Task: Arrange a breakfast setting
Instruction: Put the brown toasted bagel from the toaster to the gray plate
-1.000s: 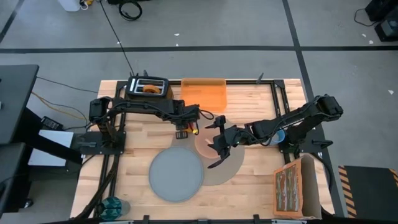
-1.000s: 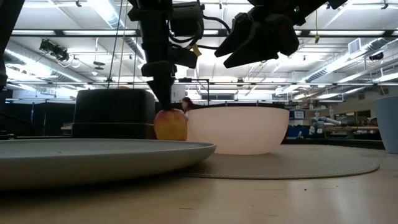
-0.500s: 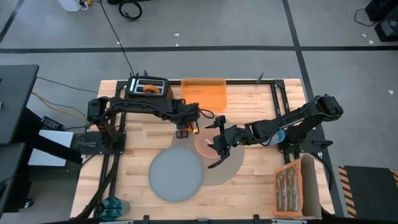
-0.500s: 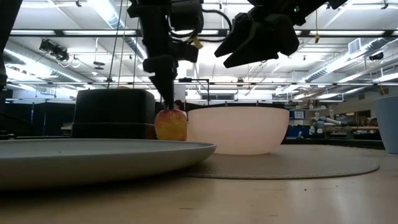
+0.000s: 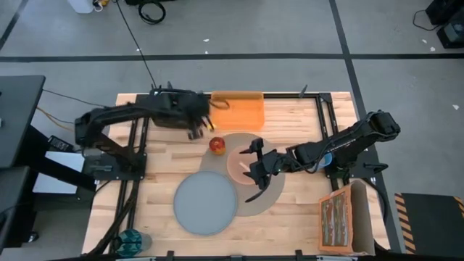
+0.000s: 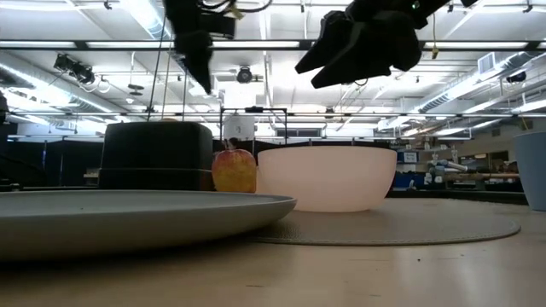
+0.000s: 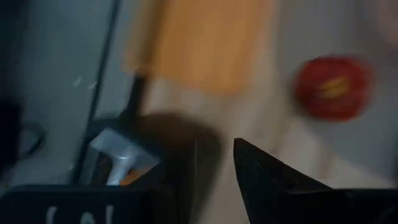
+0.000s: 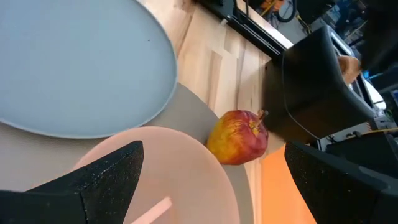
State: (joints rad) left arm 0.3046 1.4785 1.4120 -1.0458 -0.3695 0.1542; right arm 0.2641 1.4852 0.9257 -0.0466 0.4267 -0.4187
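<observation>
The red apple (image 5: 217,145) stands on the far-left rim of the round grey-brown placemat (image 5: 270,194), next to the pink bowl (image 5: 241,165) on the mat. The apple also shows in the right wrist view (image 8: 238,137). The grey plate (image 5: 206,202) lies at the near left, with its rim over the mat's edge. My left gripper (image 5: 197,131) hangs high, far-left of the apple, by the black toaster (image 8: 311,87). Its fingers stand a little apart. My right gripper (image 5: 257,171) hovers open above the bowl. A browned bagel (image 8: 348,64) sticks out of the toaster. The blue cup (image 5: 325,158) peeks from behind the right arm. The spoon is in the pink bowl.
An orange board (image 5: 235,109) lies at the far middle, right of the toaster. A brown box (image 5: 344,216) stands at the near right corner. Dark frame rails run along the table's edges. Bare wood shows near the front edge, right of the plate.
My left gripper has left the top of the apple, risen, and swung toward the table's far left, to the toaster. The apple stays upright in its place beside the bowl.
</observation>
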